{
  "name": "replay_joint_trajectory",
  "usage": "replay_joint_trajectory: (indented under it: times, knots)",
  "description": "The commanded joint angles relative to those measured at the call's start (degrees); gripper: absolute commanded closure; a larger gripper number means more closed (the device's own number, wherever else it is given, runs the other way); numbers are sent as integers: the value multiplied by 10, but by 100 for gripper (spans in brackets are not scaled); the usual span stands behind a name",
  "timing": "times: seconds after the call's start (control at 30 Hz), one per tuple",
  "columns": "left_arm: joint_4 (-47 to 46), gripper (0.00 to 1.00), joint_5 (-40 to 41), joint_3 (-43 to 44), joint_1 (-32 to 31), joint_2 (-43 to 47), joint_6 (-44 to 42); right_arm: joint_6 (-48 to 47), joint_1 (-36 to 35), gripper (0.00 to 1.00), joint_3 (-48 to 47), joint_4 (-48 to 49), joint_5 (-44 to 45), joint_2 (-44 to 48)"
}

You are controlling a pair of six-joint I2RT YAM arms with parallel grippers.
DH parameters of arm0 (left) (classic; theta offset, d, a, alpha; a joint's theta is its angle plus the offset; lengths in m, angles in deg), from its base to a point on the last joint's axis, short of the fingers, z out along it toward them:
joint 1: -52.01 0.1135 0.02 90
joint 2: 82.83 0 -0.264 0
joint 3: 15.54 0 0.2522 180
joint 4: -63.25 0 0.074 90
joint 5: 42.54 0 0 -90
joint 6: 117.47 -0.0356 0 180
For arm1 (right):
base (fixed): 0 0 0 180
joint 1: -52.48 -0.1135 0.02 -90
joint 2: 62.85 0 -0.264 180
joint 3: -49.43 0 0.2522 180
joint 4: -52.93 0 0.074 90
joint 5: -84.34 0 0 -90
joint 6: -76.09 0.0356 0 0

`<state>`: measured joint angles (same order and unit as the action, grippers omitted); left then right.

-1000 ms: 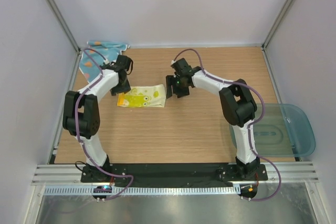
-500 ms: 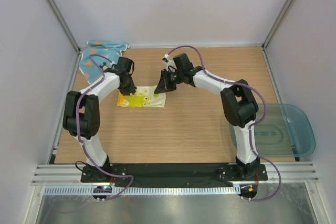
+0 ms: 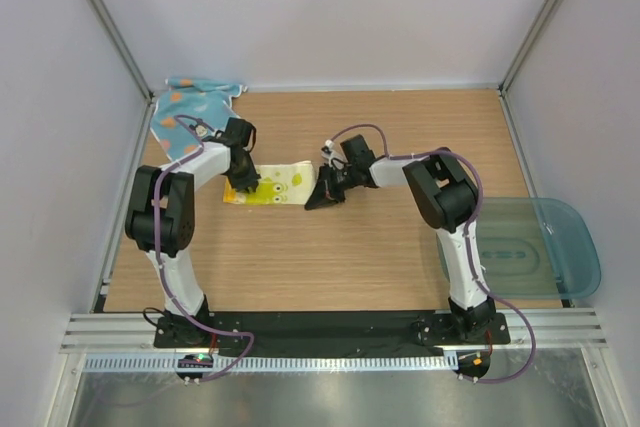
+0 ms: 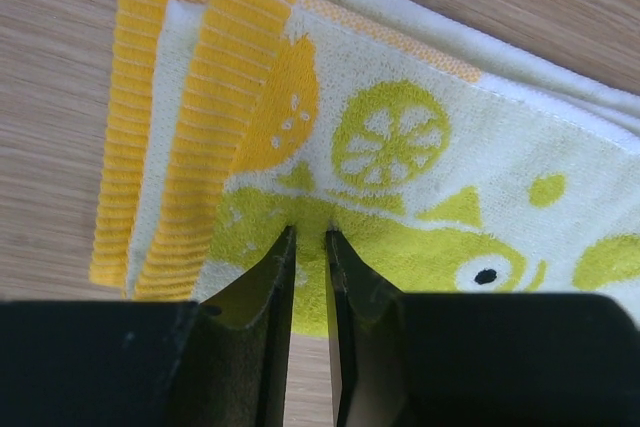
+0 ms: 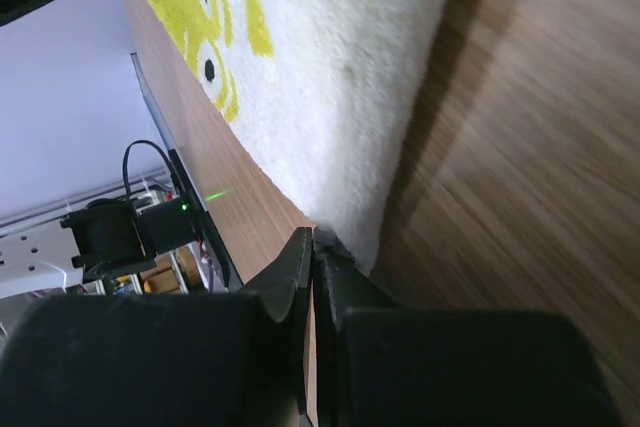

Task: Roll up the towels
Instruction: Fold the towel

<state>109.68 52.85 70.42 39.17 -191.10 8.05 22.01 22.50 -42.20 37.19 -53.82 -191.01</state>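
The yellow towel with green cartoon print lies folded flat on the wooden table, back of centre. My left gripper sits at its left end; the left wrist view has the jaws nearly together, down on the towel's print. My right gripper is low at the near right corner. In the right wrist view its jaws are pressed shut on the very tip of that corner of the towel. The light blue towel lies crumpled in the back left corner, away from both grippers.
A clear bluish plastic tub sits at the table's right edge beside the right arm's base. Walls and metal frame posts close in the back and sides. Bare wood stretches between the yellow towel and the arm bases.
Both grippers have come down from above the towel's ends and closed, the left on the towel's left part, the right on the near right corner. The right arm swung nearer and lower.
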Motion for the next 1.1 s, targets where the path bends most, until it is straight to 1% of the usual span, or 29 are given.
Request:
replay_joint_trajectory:
  times: [0.0, 0.1, 0.13, 0.17, 0.23, 0.27, 0.3, 0.33, 0.37, 0.43, 0.6, 0.7, 0.73, 0.77, 0.8, 0.87, 0.93, 0.97, 1.07]
  knots:
    - [-8, 81, 30, -4, 3, -20, -9, -6, 22, 95, 44, 17, 24, 18]
    - [-8, 82, 48, -3, -10, -20, -20, -12, 26, 96, 83, 16, 24, 56]
    - [-7, 82, 57, -1, -25, -19, -24, -14, 25, 95, 93, 16, 24, 69]
    - [-6, 82, 71, 0, -31, -17, -29, -15, 26, 95, 109, 16, 18, 97]
    - [-1, 82, 74, 0, -43, -14, -30, -4, 25, 95, 119, 42, -3, 124]
    - [-1, 82, 74, 0, -46, -12, -30, 9, 26, 96, 125, 75, -39, 148]
    - [0, 82, 75, -1, -47, -12, -29, 20, 26, 95, 125, 92, -57, 156]
    - [1, 82, 76, -3, -47, -8, -29, 51, 25, 95, 123, 111, -77, 163]
    - [1, 82, 76, -7, -49, -6, -28, 65, 25, 95, 113, 147, -90, 164]
    - [2, 82, 79, -8, -50, -3, -27, 82, 26, 95, 95, 155, -102, 159]
    - [15, 82, 83, 1, -51, 21, -21, 103, 26, 95, -6, 144, -72, 94]
    - [44, 80, 97, 29, -51, 35, -19, 97, 27, 96, -79, 117, -31, 16]
    - [49, 77, 112, 37, -51, 38, -17, 88, 27, 97, -99, 103, -3, -1]
    - [62, 75, 122, 43, -50, 40, -14, 84, 27, 98, -142, 83, 4, -19]
    - [65, 72, 129, 54, -51, 40, -13, 74, 27, 99, -164, 68, 11, -40]
    - [71, 71, 137, 63, -49, 35, -13, 61, 28, 99, -210, 24, 37, -85]
    - [88, 71, 140, 76, -49, 18, -12, 49, 29, 99, -217, 23, 46, -101]
    - [91, 71, 145, 76, -49, 15, -9, 46, 28, 99, -216, 5, 54, -112]
    - [83, 71, 146, 56, -45, 6, -6, 40, 30, 99, -200, 11, 58, -124]
